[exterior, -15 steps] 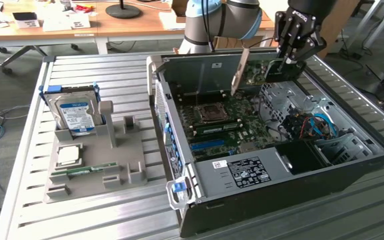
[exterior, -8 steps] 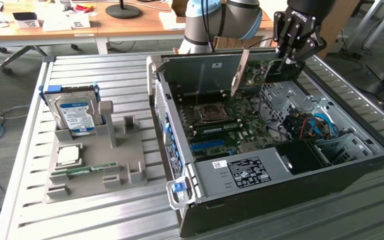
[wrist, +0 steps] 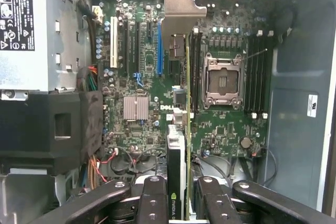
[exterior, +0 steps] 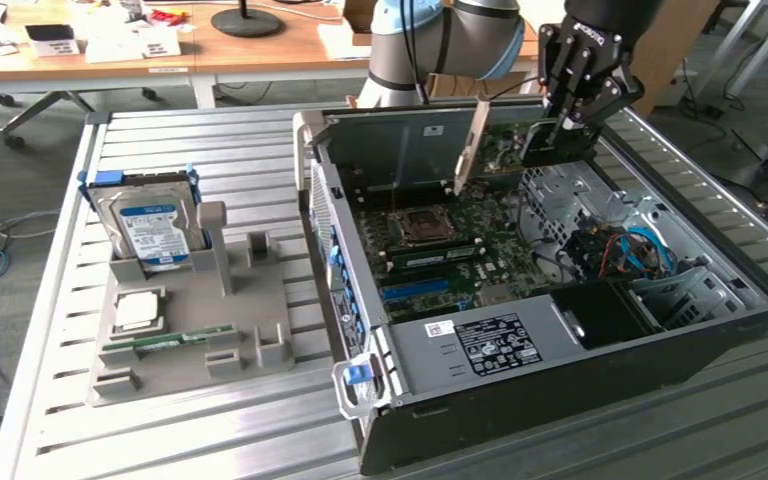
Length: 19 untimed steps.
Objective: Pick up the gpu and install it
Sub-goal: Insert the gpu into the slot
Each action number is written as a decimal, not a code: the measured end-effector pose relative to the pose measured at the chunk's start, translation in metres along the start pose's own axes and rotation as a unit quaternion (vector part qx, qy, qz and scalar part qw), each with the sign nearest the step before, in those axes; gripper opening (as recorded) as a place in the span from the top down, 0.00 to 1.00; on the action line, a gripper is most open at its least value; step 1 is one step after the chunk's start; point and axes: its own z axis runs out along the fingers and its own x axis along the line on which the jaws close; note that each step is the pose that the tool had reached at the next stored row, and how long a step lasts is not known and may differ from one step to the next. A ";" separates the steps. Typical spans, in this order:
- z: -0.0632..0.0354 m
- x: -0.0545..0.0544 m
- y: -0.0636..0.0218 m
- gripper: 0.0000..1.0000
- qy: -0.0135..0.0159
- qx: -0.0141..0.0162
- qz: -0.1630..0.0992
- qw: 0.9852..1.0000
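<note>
My gripper (exterior: 560, 125) is shut on the gpu (exterior: 544, 148) and holds it on edge above the motherboard (exterior: 451, 240) inside the open computer case (exterior: 704, 340). The card's silver end bracket (exterior: 467, 150) points toward the rear wall of the case. In the wrist view the gpu (wrist: 185, 129) is seen edge-on between my two black fingers (wrist: 155, 198), running out over the row of expansion slots (wrist: 159, 51). Its bracket (wrist: 181, 9) sits at the far end, and the CPU socket (wrist: 223, 80) lies beside it. The card hangs above the board, not seated in a slot.
A grey parts holder (exterior: 244, 330) on the exterior view's left carries a hard drive (exterior: 151, 225) with a blue-white label, a CPU (exterior: 137, 310) and a RAM stick (exterior: 177, 340). Inside the case are a power supply (exterior: 491, 340), cables (exterior: 631, 250) and a drive cage (exterior: 684, 290).
</note>
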 end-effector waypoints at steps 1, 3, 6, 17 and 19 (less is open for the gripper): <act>0.0000 0.000 0.0000 0.73 0.000 0.000 0.000 1.000; 0.0001 0.000 0.0000 0.73 0.000 0.000 0.000 1.000; 0.0001 0.000 0.0008 0.73 0.000 0.000 0.000 1.000; 0.0009 0.000 0.0135 0.73 0.000 0.000 -0.001 1.000; 0.0012 0.000 0.0173 0.73 0.000 0.000 -0.001 1.000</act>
